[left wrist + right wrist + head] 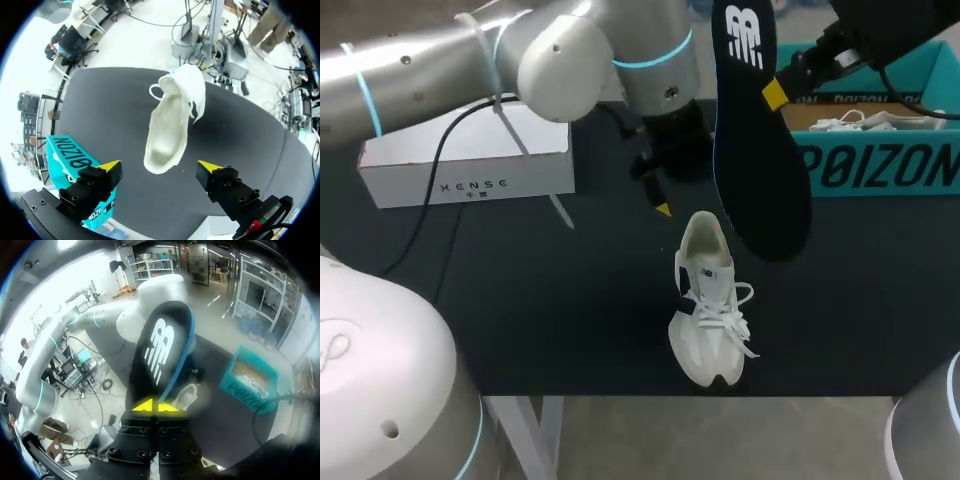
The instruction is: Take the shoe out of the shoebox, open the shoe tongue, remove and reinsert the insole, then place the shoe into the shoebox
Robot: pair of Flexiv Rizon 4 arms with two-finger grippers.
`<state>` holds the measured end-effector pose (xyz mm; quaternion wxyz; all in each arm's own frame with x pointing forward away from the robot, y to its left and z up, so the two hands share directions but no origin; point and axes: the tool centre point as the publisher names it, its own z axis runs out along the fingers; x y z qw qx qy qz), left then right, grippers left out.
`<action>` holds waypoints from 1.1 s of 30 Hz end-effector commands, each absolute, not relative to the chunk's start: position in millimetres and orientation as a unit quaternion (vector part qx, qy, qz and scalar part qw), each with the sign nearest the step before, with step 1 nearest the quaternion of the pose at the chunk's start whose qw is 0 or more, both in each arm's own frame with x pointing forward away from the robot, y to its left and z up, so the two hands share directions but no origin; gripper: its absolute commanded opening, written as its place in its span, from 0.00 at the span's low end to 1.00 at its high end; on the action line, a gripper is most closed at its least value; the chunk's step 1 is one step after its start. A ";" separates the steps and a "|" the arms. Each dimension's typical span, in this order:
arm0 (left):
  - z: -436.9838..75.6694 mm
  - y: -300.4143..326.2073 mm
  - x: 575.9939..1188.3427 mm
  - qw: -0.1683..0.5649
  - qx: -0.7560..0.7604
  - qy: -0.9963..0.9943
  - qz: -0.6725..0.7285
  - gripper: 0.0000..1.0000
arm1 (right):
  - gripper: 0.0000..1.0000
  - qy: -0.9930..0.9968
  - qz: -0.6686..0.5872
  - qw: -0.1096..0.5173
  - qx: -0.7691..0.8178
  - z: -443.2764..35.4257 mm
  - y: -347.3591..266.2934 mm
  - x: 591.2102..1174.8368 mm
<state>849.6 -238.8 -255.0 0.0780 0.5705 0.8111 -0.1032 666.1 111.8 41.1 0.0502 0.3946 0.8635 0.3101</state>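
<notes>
Reinserting the insole (pixel 760 140): black, held aloft and nearly upright above the shoe (pixel 712 305), pinched by its side edge around mid-length between the closed fingers of the right gripper (pixel 156 406). Shoe white, lying on the dark table (pixel 520 300) near the front edge, opening upward, laces loose, toe toward that edge. Left gripper (pixel 160 166) spread wide and holding nothing, poised above the heel end, apart from it.

For a clean insertion, by judgement:
- Lower the insole's free end into the opening first, at a shallow slant along the shoe's length.
- Steady the heel or hold back the tongue with the left gripper so the shoe cannot slide.
- Release only once the heel end sits flat.
- Likely to fold against the collar if driven straight down.

Count:
- one insole
- one shoe on the table
- one teal shoebox (pixel 880 165) at far right, white contents too unclear to name
- one white box (pixel 470 165) at far left
- two grippers
</notes>
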 end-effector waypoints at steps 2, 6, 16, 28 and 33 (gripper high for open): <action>-259.4 -222.5 850.8 0.254 0.530 0.775 -0.232 1.00 | 0.00 0.864 0.309 0.049 0.395 41.6 112.7 667.4; -263.7 -224.3 847.9 0.296 0.518 0.761 -0.255 1.00 | 0.00 0.864 0.309 0.049 0.395 41.6 112.7 667.4; -263.1 -241.2 849.3 0.312 0.563 0.708 -0.290 1.00 | 0.00 0.864 0.309 0.049 0.395 41.6 112.7 667.4; -261.7 -243.4 850.6 0.299 0.572 0.706 -0.292 1.00 | 0.00 0.864 0.309 0.049 0.395 41.6 112.7 667.4; -261.7 -243.4 850.6 0.299 0.572 0.706 -0.292 1.00 | 0.00 0.864 0.309 0.049 0.395 41.6 112.7 667.4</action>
